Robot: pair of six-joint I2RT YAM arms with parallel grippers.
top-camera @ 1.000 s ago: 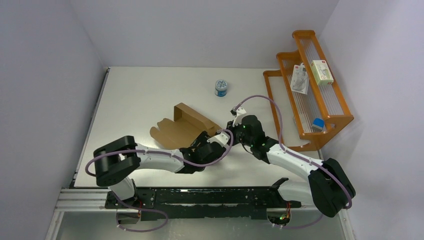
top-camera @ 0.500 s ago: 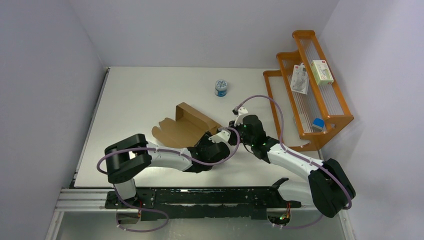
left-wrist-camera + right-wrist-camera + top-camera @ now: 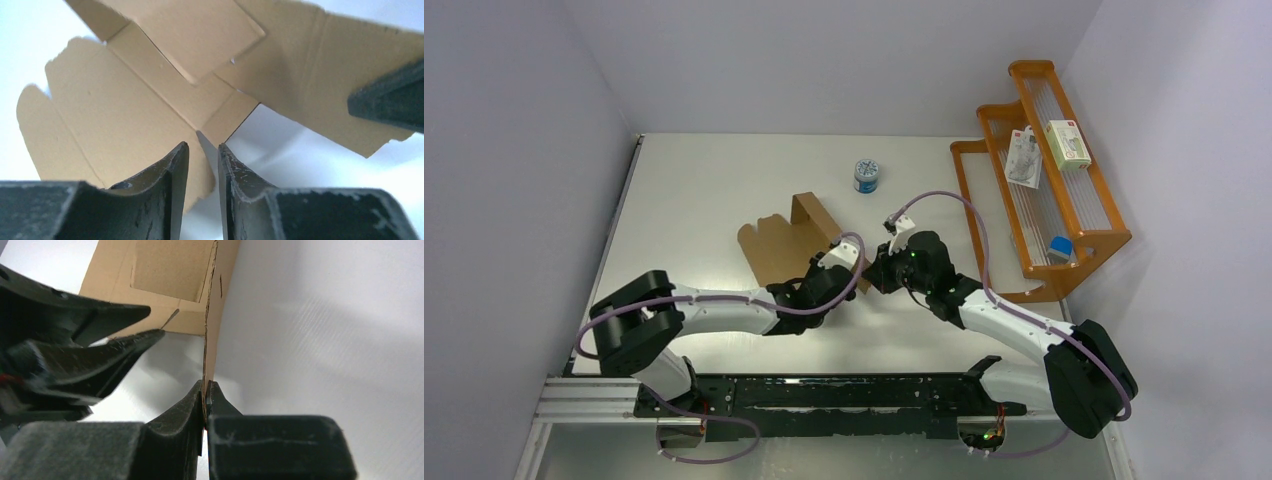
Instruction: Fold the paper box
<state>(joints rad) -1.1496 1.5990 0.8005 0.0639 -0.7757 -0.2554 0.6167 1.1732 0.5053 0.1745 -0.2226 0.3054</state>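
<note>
paper box [image 3: 774, 250] edge pinched in right gripper [image 3: 205, 390]

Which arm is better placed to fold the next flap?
Left: the left pincer, slightly open, sits at a flap of the paper box, while the right pincer is shut on its upright wall.

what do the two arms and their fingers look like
Both the left arm and right arm have white tube-like links between chunky black joint housings. A thin purple cable loops along each. Small green lights show on the right arm's wrist. The left fingers and right fingers are matte black, wedge-shaped, scuffed plastic, tapering toward the tips.
</note>
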